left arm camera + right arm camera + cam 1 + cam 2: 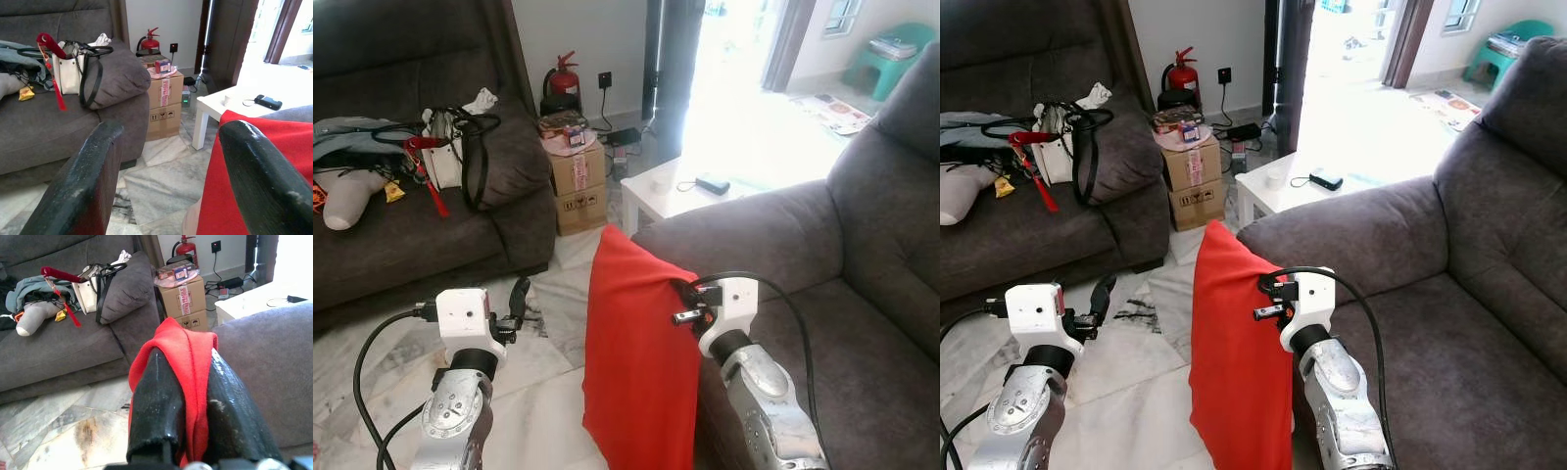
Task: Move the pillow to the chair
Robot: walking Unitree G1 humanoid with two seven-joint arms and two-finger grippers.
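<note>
A red pillow (636, 362) hangs upright beside the arm of the grey armchair (822, 264), its top corner level with the armrest. My right gripper (193, 396) is shut on the pillow's upper edge (188, 352), with red fabric pinched between the two black fingers. To the pillow's left, my left gripper (519, 304) stands open over the marble floor and holds nothing. In the left wrist view the red pillow (264, 161) lies behind one finger (259, 171).
A dark grey sofa (421, 235) at the left carries a white handbag (450, 147) and clutter. Stacked cardboard boxes (578, 186) and a red fire extinguisher (563, 78) stand by the wall. A low white table (675, 191) sits beyond the armchair. Marble floor (538, 392) lies between the seats.
</note>
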